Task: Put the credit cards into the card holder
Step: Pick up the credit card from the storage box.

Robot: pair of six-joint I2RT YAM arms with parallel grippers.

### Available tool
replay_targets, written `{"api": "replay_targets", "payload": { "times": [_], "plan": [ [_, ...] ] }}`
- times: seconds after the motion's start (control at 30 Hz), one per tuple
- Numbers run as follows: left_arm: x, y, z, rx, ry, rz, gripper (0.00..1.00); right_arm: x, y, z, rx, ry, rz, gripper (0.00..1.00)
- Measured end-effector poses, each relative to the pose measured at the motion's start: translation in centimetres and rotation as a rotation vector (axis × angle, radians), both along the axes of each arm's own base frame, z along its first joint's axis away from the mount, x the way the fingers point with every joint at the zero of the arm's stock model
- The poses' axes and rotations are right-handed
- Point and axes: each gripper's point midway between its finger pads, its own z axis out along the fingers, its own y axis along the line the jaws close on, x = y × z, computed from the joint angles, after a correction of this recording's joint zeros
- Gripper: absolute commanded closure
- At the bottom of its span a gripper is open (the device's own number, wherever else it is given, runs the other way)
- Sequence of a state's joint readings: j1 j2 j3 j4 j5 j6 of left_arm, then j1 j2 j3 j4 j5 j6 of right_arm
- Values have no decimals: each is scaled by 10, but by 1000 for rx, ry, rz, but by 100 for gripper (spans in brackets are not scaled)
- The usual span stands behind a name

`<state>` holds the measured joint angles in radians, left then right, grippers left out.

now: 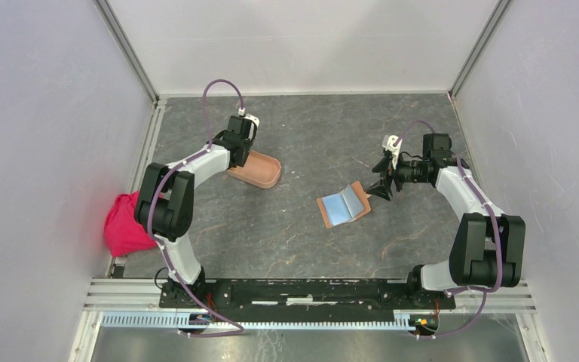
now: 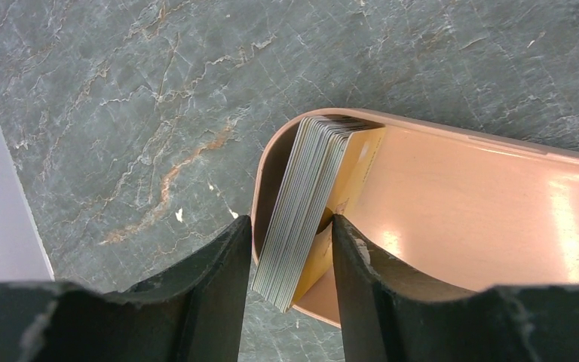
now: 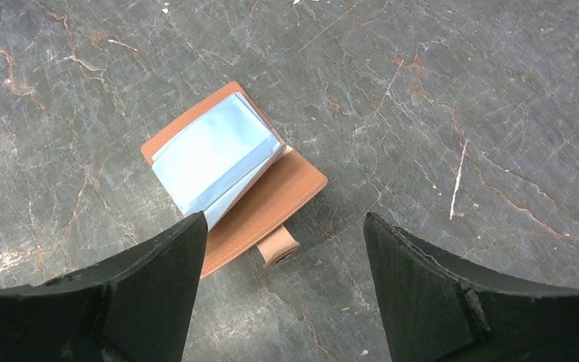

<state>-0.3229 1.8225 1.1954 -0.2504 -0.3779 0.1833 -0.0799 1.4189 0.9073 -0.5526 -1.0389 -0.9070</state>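
Observation:
A thick stack of credit cards (image 2: 309, 196) stands on edge at the rounded end of the salmon-pink tray, leaning on its end wall, with an orange card on the inner side. My left gripper (image 2: 291, 220) straddles the stack. One finger is outside the rim with a thin gap to the cards, and the other is inside against the orange card. From above, the left gripper (image 1: 243, 143) points down over the tray. My right gripper (image 3: 283, 219) hangs open and empty.
A brown leather wallet (image 3: 271, 204) lies open on the table just below the right gripper, showing pale blue sleeves and a snap tab; in the top view the wallet (image 1: 344, 205) is mid-table. A red cloth (image 1: 124, 224) lies at the left wall.

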Motion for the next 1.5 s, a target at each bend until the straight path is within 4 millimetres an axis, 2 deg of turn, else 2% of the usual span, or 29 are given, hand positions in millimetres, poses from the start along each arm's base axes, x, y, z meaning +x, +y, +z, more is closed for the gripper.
{"api": "replay_targets", "payload": {
  "times": [0.97, 1.23, 1.5],
  "plan": [
    [2, -1, 13, -2, -36, 4, 64, -1, 0, -1, -3, -2, 6, 17],
    [2, -2, 15, -4, -40, 1, 74, -1, 0, -1, -4, -2, 8, 17],
    [3, -4, 15, -5, -45, -2, 74, -2, 0, -1, -4, -2, 8, 17]
  ]
}}
